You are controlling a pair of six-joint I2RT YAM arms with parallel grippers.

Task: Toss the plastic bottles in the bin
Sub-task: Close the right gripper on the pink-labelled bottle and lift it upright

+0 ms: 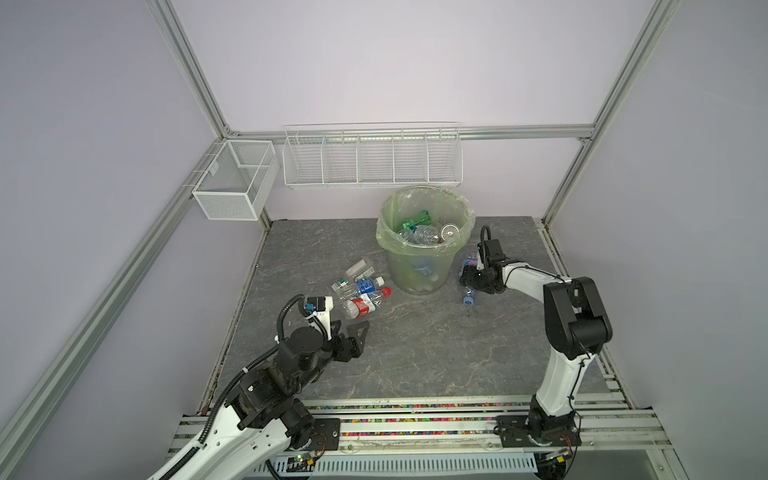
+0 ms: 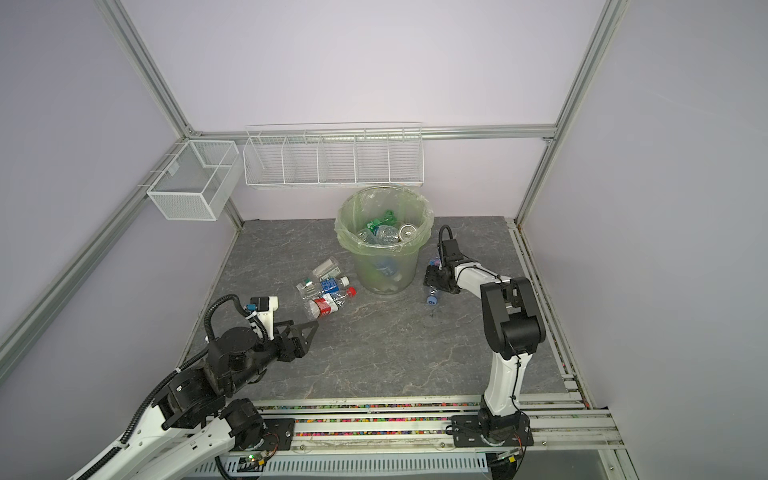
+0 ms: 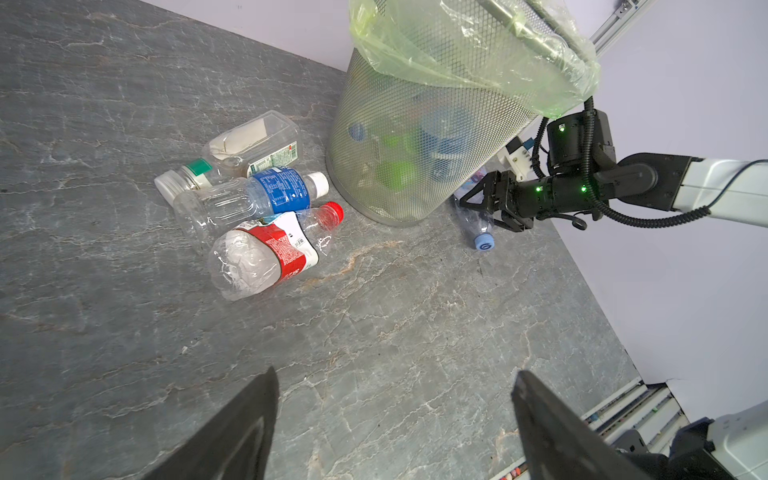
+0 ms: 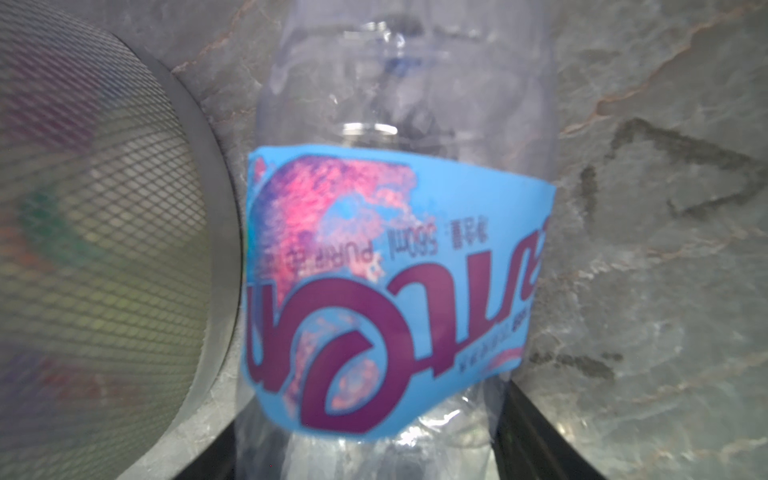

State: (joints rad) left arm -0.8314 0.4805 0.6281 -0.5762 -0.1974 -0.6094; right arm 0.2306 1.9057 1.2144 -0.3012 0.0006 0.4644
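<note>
The bin [image 1: 419, 266] [image 2: 384, 270] [image 3: 415, 145] stands at the back of the table with several plastic bottles inside, one of them green [image 1: 415, 220]. Pressed against its right side lies a clear bottle with a blue and purple label [image 4: 395, 270] [image 1: 468, 298] [image 3: 482, 239]. My right gripper [image 1: 467, 282] [image 2: 430, 282] [image 4: 368, 415] is shut on it, a finger tight against each flank. Left of the bin lies a cluster: a red-labelled bottle [image 1: 361, 306] [image 3: 266, 257], a blue-labelled one [image 1: 365, 284] [image 3: 270, 193] and a square clear one [image 1: 359, 268] [image 3: 253, 145]. My left gripper [image 1: 357, 328] [image 2: 307, 328] [image 3: 395, 374] hangs open and empty just short of that cluster.
A small white-capped bottle [image 3: 183, 178] lies at the cluster's edge. Two white wire baskets [image 1: 232, 183] [image 1: 372, 156] hang on the back and left walls above the table. Aluminium frame posts and purple walls close in the sides, and a rail [image 1: 415, 428] runs along the front.
</note>
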